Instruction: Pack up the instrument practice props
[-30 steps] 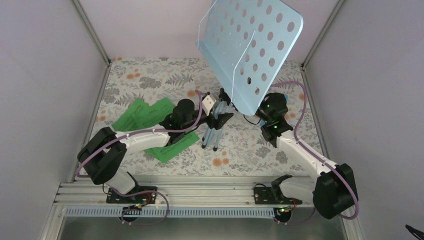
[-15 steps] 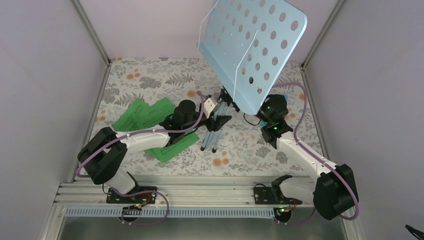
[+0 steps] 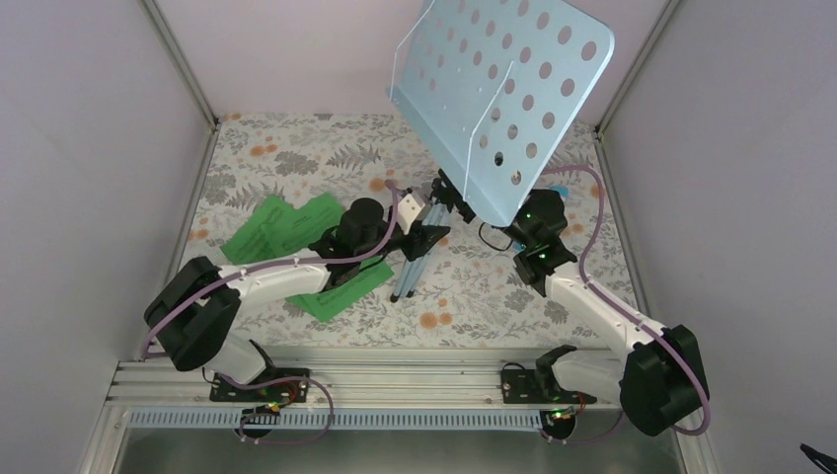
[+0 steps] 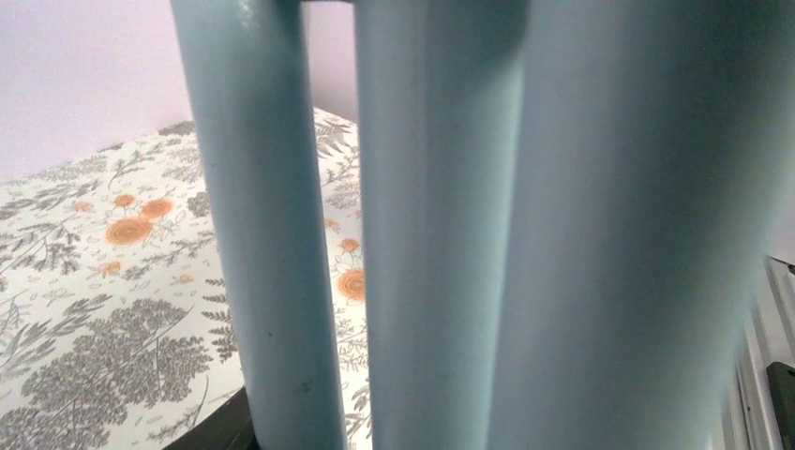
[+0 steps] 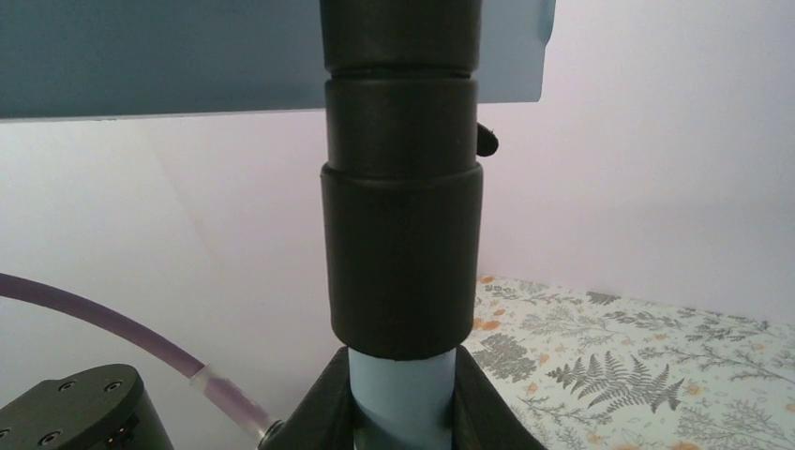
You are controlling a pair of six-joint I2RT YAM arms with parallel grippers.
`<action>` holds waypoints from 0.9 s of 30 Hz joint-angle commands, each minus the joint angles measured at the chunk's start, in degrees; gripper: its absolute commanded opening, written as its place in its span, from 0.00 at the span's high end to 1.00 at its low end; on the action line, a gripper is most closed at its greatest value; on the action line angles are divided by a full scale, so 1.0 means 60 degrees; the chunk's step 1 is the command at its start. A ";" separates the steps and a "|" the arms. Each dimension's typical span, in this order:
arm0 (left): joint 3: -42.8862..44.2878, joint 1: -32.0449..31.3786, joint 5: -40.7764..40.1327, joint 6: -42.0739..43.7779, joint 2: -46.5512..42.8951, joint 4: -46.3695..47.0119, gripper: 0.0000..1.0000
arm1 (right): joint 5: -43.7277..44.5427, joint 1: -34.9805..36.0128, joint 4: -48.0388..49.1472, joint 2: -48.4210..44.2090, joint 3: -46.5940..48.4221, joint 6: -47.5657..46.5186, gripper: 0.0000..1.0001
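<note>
Floral tabletop (image 3: 296,168), one pale-blue music stand (image 3: 503,89)

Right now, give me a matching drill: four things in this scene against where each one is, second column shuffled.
1. stand desk
2. green pages
3. left gripper
4. right gripper

A. at the stand legs
B. flat on the tablecloth
C. raised and tilted, at the far side
D. clamped on the stand post

Pairs: 1-C, 2-B, 3-A, 4-D
</note>
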 commanded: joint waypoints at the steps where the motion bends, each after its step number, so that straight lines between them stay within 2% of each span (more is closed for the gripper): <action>1: -0.0108 -0.0087 -0.0408 -0.0141 -0.0919 -0.0330 0.76 | 0.1733 0.0037 0.1966 -0.0373 0.0180 0.0128 0.96; 4: -0.0271 -0.0115 -0.0389 -0.0406 -0.1305 -0.0579 0.80 | 0.2013 -0.0031 0.1777 -0.0076 0.0175 0.0153 0.96; 8: -0.0350 -0.0172 -0.0634 -0.0692 -0.1686 -0.1404 0.82 | 0.2517 -0.0095 0.1410 0.0420 0.0269 0.0290 0.89; 11: -0.0531 -0.0189 -0.0895 -0.1026 -0.1934 -0.1943 0.84 | 0.2778 -0.0192 0.1276 0.0915 0.0260 0.0450 0.88; 16: -0.1023 -0.0190 -0.1483 -0.1458 -0.2355 -0.2400 0.86 | 0.2604 -0.0347 0.1730 0.1754 0.0087 0.0877 0.87; 21: -0.0756 -0.0190 -0.2089 -0.1600 -0.2120 -0.3137 0.92 | 0.2517 -0.0407 0.1807 0.2501 0.0105 0.0991 0.82; 24: -0.0712 -0.0190 -0.2360 -0.1773 -0.1987 -0.3205 0.97 | 0.2559 -0.0411 0.1777 0.2810 0.0056 0.0908 0.77; 27: -0.0583 -0.0175 -0.2545 -0.1901 -0.1809 -0.3330 0.98 | 0.2653 -0.0423 0.1686 0.2951 -0.0029 0.0840 0.68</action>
